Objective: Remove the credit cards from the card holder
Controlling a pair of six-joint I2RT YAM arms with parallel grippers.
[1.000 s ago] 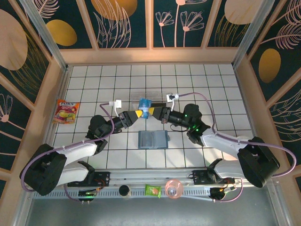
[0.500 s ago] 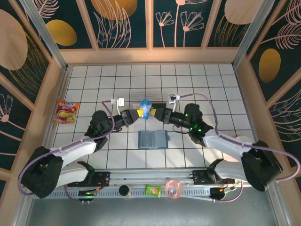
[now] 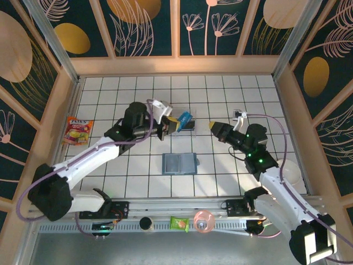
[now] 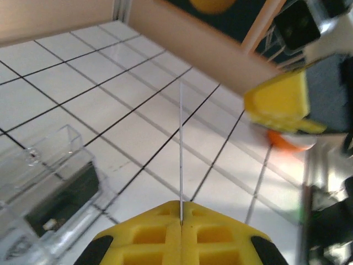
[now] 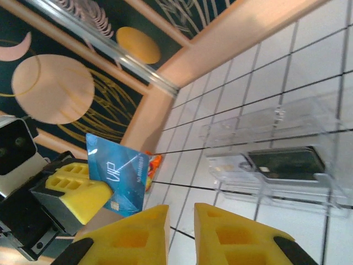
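Pinching the blue credit card (image 3: 185, 118) by one end, the left gripper (image 3: 170, 125) has its yellow pads pressed together on it. In the left wrist view the card runs out from between them as a bare thin line, so the grip is on the flat faces with most of the card left free. That hold probably suits laying the card down or passing it on. The card hangs in the air beyond the card holder (image 3: 180, 164), well apart from it and over the clear tray (image 5: 259, 124), which suggests the tray is where it is meant to go. The right gripper (image 3: 213, 126) hovers beyond the holder and to its right, with its fingers a narrow gap apart and nothing between them. It points toward the card, so it is likely waiting or giving room. The holder lies flat on the tiles, nearer the arm bases than everything else named, and touched by neither arm. By count there are at least two cards in sight, one holder, one tray with one black rectangle (image 5: 287, 164) in it, and one snack packet (image 3: 77, 131) far to the holder's left. Whether more cards sit inside the holder I cannot tell.
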